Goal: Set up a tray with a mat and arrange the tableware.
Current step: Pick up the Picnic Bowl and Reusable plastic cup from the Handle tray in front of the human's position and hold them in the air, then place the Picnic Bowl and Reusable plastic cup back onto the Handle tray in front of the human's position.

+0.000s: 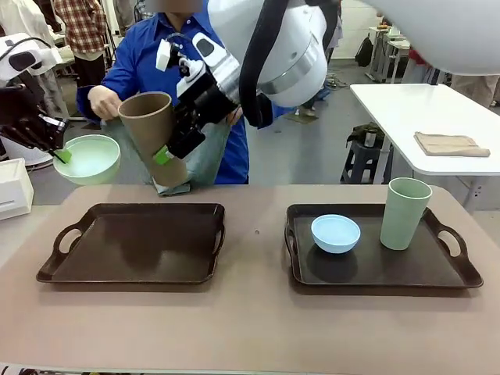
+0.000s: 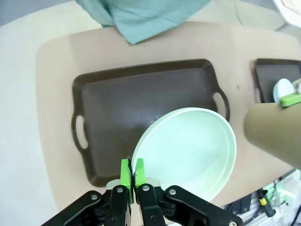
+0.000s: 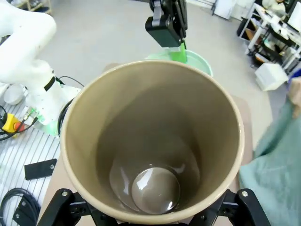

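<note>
A beige tabletop [image 1: 250,328] is being lit evenly from above. Beyond it, a grey floor [image 1: 312,152] is being left largely bare. At the right, a white table [image 1: 406,105] is being occupied by a folded tan cloth [image 1: 449,144], with a dark stool [image 1: 361,156] being kept beside it. More tables [image 1: 388,48] are being kept farther back. In the right wrist view, a ribbed metal plate [image 3: 28,155] is being crossed by black cables [image 3: 11,202].

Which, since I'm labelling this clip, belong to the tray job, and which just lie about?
Job: left tray, right tray, mint bowl, brown cup, blue bowl, pale green cup, teal cloth.
Lying about: folded tan cloth, white box.
</note>
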You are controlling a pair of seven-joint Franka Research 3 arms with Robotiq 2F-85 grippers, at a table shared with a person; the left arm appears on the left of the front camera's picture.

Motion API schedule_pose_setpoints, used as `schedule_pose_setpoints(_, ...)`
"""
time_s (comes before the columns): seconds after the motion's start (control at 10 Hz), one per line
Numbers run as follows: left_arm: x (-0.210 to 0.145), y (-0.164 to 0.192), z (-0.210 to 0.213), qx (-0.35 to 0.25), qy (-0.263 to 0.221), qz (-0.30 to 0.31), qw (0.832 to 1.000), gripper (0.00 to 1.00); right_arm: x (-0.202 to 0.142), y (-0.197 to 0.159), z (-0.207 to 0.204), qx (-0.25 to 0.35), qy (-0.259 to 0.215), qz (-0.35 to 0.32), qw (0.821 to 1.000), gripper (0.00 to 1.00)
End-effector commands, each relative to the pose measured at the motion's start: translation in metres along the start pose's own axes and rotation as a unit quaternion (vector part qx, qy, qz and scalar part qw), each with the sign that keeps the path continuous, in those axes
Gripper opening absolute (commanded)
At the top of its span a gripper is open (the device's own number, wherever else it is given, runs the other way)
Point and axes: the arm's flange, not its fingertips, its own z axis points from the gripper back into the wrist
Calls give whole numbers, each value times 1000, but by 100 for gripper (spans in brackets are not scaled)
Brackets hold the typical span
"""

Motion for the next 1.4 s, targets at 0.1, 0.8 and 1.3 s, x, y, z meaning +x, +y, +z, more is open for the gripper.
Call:
schedule_pose_setpoints(0.1, 1, -1, -3, -14, 1, -7, 1000, 0, 0, 0, 0, 0, 0, 0, 1000, 0)
schedule_pose_setpoints(0.8, 1, -1, -3, -14, 1, -7, 1000, 0, 0, 0, 0, 0, 0, 0, 1000, 0)
schedule_pose_setpoints(1.3, 1, -1, -3, -14, 1, -7, 1000, 0, 0, 0, 0, 0, 0, 0, 1000, 0)
